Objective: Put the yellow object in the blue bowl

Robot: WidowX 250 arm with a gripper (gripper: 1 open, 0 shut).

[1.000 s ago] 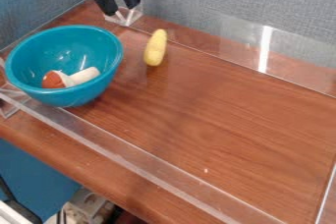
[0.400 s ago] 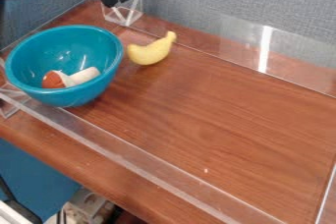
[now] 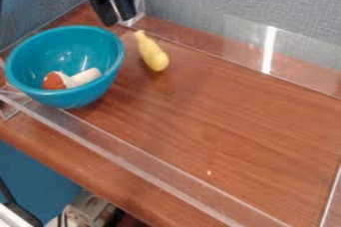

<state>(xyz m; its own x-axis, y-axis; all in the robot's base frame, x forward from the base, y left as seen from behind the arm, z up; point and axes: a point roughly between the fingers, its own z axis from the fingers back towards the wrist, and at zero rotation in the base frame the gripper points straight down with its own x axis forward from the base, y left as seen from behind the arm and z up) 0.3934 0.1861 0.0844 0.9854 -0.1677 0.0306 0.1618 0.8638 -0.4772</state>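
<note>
1. The yellow object [image 3: 151,52], a small curved toy banana, lies flat on the wooden surface [image 3: 226,112], just beside the right side of the blue bowl [image 3: 60,65] and apart from its rim. One tip points up toward the back wall, the other down toward the camera.

2. The gripper [image 3: 118,8] hangs above and a little behind the banana's upper tip, near the back corner, with its jaws nearly closed and nothing between them.

3. Judging by its smooth, glossy look, the banana is probably light, hollow plastic: stiff enough not to crush, but slick and rounded, so it may well roll or skid when nudged.

4. The best hold is likely across the thick middle of the curve, jaws closing on the two long sides, rather than on a tapering tip where it could squirt out.

5. Because it rests flat, the fingers need to come down close to the wood on either side.

6. The bowl is deep and already holds a small red piece [image 3: 52,80] and a whitish piece [image 3: 84,75]; a light drop from just over the rim should do.
</note>
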